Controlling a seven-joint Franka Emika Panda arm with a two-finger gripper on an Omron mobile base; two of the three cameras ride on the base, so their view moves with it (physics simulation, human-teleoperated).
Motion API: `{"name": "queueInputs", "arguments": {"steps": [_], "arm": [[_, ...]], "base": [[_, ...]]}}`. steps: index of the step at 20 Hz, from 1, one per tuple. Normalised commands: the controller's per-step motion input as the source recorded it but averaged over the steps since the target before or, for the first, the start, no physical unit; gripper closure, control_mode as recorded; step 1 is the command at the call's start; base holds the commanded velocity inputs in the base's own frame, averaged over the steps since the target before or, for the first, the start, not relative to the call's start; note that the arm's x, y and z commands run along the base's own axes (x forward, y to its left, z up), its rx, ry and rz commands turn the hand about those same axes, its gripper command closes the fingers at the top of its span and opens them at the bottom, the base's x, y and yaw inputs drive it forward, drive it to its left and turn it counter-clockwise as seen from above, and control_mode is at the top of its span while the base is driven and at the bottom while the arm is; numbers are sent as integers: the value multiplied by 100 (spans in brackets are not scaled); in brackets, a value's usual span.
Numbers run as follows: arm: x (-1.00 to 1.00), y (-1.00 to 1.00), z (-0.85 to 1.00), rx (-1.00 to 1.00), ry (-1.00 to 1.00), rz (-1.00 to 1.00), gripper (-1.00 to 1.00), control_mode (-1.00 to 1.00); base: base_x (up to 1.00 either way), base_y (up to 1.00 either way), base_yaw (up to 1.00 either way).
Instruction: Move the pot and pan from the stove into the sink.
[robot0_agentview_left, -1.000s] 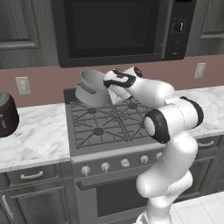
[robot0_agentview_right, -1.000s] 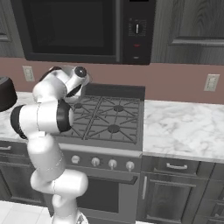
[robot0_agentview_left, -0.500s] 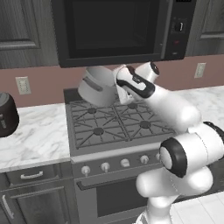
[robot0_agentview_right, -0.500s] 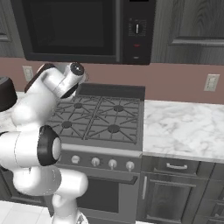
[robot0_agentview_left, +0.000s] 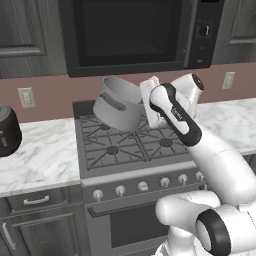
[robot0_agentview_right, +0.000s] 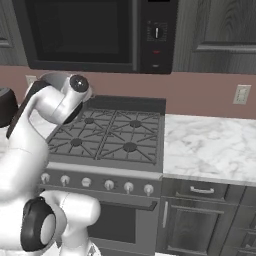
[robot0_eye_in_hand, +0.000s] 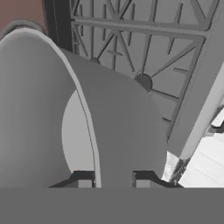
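Note:
The pot (robot0_agentview_left: 117, 106) is a deep grey metal saucepan. It hangs tilted in the air above the back burners of the stove (robot0_agentview_left: 125, 145). My gripper (robot0_agentview_left: 143, 107) is shut on the pot's rim at its right side. In the hand view the pot (robot0_eye_in_hand: 122, 131) is close up, and its rim runs down between my fingertips (robot0_eye_in_hand: 85, 179), so my gripper (robot0_eye_in_hand: 114, 179) clamps the wall. The stove grates (robot0_eye_in_hand: 153, 43) lie beyond it. From the right base view the pot's rim (robot0_agentview_right: 50, 77) peeks out behind my arm, above the stove (robot0_agentview_right: 110, 135). The pan and the sink are out of view.
A black microwave (robot0_agentview_left: 130, 35) hangs close above the lifted pot. A dark round appliance (robot0_agentview_left: 7, 132) stands on the marble counter (robot0_agentview_left: 45, 155) left of the stove. More marble counter (robot0_agentview_right: 210, 145) runs to the stove's right, with cabinets below.
My arm's elbow and lower links have swung outward and lower. The pot stays held above the back burners and has drifted slightly right.

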Motion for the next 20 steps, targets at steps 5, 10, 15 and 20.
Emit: {"name": "queueInputs", "arguments": {"steps": [5,10,15,20], "arm": [[-100,-13,33,0,0,2,100,-100],[-100,-14,29,0,0,3,100,-100],[-100,-11,17,0,0,5,100,-100],[-100,-10,16,-1,0,6,100,-100]], "base": [[0,0,0],[0,0,0],[0,0,0],[0,0,0]]}}
